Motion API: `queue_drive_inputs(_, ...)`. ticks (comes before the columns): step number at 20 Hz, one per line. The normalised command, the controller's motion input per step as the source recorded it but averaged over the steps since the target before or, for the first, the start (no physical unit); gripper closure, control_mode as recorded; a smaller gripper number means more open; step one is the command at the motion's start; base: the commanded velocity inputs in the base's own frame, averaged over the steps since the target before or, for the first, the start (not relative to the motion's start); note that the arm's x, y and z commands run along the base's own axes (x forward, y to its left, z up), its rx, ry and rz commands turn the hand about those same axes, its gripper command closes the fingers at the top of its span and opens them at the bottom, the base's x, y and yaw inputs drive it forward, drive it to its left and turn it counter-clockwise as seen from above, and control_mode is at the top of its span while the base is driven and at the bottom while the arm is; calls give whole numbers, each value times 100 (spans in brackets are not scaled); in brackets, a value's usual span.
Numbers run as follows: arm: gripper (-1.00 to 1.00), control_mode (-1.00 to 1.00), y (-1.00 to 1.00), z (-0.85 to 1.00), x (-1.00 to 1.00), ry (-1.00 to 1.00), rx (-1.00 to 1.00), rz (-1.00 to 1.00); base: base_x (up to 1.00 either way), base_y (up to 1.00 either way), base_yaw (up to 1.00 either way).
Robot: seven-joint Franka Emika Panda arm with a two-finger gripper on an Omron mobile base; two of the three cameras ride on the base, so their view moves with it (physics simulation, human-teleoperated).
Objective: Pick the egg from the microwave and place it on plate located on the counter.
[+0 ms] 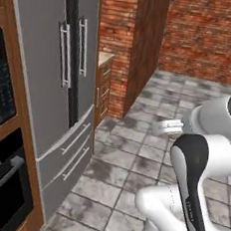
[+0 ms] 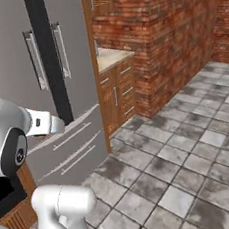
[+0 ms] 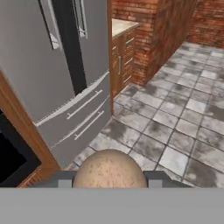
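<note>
A tan-brown speckled egg [image 3: 109,168] sits between the two dark fingertips at the bottom of the hand view, with my gripper [image 3: 109,181] shut on it. The hand hangs over the tiled floor and faces the fridge. The black microwave [image 1: 0,86] with its keypad shows at the far left edge of the left base view, set in a wooden column. A short stretch of beige counter [image 2: 111,56] lies beyond the fridge, against the brick wall, also seen as the counter [image 3: 122,25] from the hand. The plate is out of view.
A tall grey fridge [image 1: 51,71] with long handles and two lower drawers stands between the microwave and the counter. A black oven [image 1: 1,176] sits under the microwave. Wooden drawers [image 2: 116,93] are below the counter. Grey floor tiles [image 2: 191,148] spread to the right.
</note>
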Motion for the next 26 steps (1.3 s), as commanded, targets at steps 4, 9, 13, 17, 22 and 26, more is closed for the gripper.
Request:
queue_drive_inputs(4, 100, 100, 0, 0, 0, 0, 0, 0, 44, -42, -69)
queue_drive_inputs(9, 100, 100, 0, 0, 0, 0, 0, 0, 45, -24, -70)
queue_drive_inputs(13, 100, 100, 0, 0, 0, 0, 0, 0, 50, -9, -68)
queue_drive_inputs(17, 100, 100, 0, 0, 0, 0, 0, 0, 60, -1, -55)
queue_drive_inputs(22, 100, 100, 0, 0, 0, 0, 0, 0, 91, 0, -17)
queue_drive_inputs(26, 100, 100, 0, 0, 0, 0, 0, 0, 100, 2, -1)
